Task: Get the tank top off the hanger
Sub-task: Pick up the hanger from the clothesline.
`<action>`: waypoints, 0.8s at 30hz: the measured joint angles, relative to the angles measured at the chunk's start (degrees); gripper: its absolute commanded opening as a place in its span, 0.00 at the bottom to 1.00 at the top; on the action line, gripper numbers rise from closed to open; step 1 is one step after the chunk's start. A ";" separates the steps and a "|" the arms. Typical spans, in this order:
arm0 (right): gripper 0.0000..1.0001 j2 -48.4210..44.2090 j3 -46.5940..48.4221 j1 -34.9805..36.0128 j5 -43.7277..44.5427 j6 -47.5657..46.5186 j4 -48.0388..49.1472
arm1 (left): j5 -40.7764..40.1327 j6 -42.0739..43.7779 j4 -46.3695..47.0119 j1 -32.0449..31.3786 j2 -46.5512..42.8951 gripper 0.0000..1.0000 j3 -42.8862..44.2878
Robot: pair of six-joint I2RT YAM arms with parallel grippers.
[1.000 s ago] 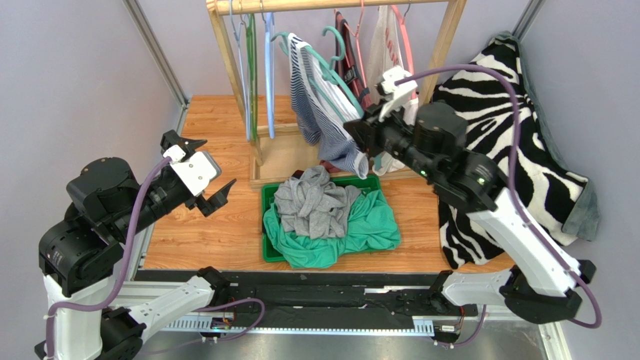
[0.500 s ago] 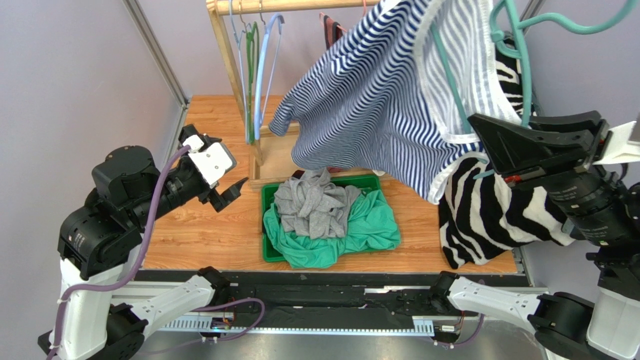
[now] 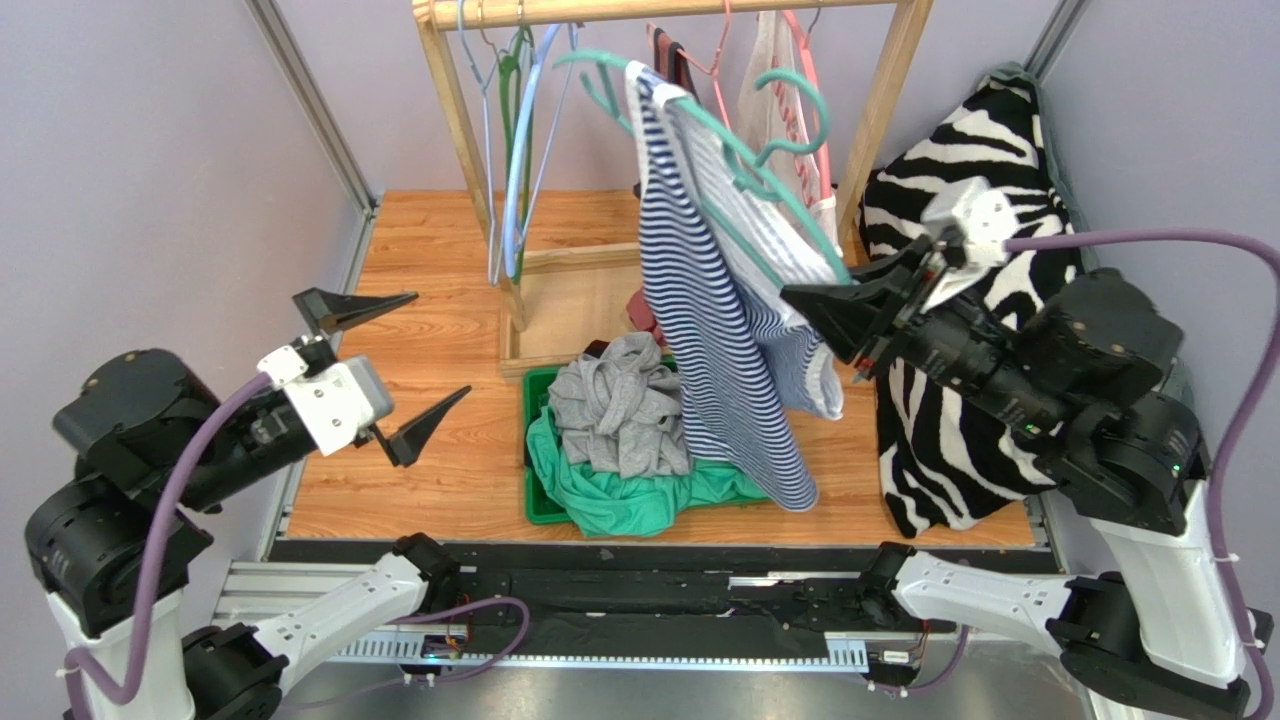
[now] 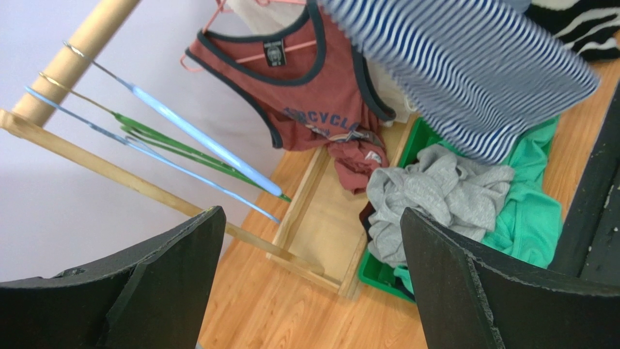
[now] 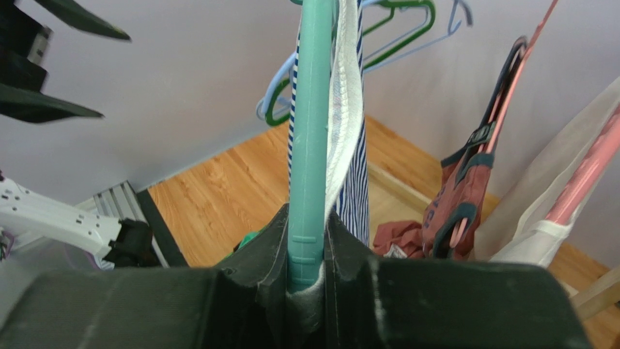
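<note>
- Right, the striped tank top [image 3: 706, 300] is draped on the teal hanger [image 5: 308, 145]. It hangs down just left of the right fingers, with its hem over the green bin [image 3: 532, 450].
- The right gripper [image 3: 830, 315] is clenched on the hanger's lower arm. In the wrist view the top's white edge sits pressed right beside that pinch.
- First worry: if cloth is caught in that grip, pulling the top away would snag or stretch it.
- Second worry: the hanger is held at one end only, so a sideways tug could twist it in the fingers or slide it out.
- The left gripper [image 3: 394, 365] is spread wide and empty, well apart from the fabric across the bin.
- Third worry: the hook rides near the wooden rack [image 3: 467, 150] above the right fingers. A swing could tangle it with the other hangers or the red tank top [image 4: 305, 87].
- There's open room between the left fingers and the hem, above the bin.
- It's tighter beyond the left fingers, with the rack post and blue hangers [image 4: 204, 142]. Behind the right arm lies the zebra blanket [image 3: 977, 165].
</note>
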 measured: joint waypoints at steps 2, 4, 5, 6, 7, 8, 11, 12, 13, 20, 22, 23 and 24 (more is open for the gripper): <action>0.00 0.31 -1.49 0.00 -0.50 -0.02 -1.46 | 1.31 -0.02 0.09 0.00 -0.20 0.99 1.49; 0.00 0.68 -1.57 0.00 -0.92 -0.11 -2.51 | 2.10 -0.07 0.48 0.00 -0.15 0.99 2.27; 0.00 0.81 -1.46 0.00 -1.22 -0.22 -2.75 | 2.64 -0.13 0.48 0.00 -0.04 0.99 2.62; 0.00 0.92 -1.14 0.00 -1.49 -0.37 -2.80 | 3.06 -0.22 0.48 0.00 0.13 0.99 2.89; 0.00 1.14 -0.37 0.00 -1.84 -0.50 -3.04 | 3.30 -0.28 0.46 0.00 0.33 0.99 3.10; 0.00 1.60 0.87 0.00 -2.12 -0.63 -3.26 | 3.69 -0.37 0.46 0.00 0.74 0.99 3.50; 0.00 3.17 5.55 0.00 -3.37 -1.11 -3.17 | 4.33 -0.68 0.55 0.02 2.05 0.99 4.74; 0.00 3.61 6.80 0.00 -3.76 -1.25 -3.10 | 4.57 -0.74 0.70 0.09 2.49 0.99 5.11; 0.00 4.00 7.58 0.00 -4.31 -1.31 -2.91 | 4.83 -0.83 0.81 0.15 2.86 0.99 5.51; 0.00 5.03 4.92 0.00 -10.54 -1.60 -6.19 | 8.17 -1.09 0.81 0.92 3.82 0.99 9.07; 0.00 6.73 2.82 0.04 -13.40 -1.95 -9.05 | 9.73 -0.79 0.59 1.05 4.07 0.98 11.04; 0.00 7.67 1.70 0.13 -14.62 -2.16 -10.25 | 10.60 -0.57 0.59 1.11 4.17 0.97 11.82; 0.00 8.68 0.52 0.33 -15.78 -2.40 -11.47 | 11.50 -0.39 0.61 1.11 4.20 0.96 12.39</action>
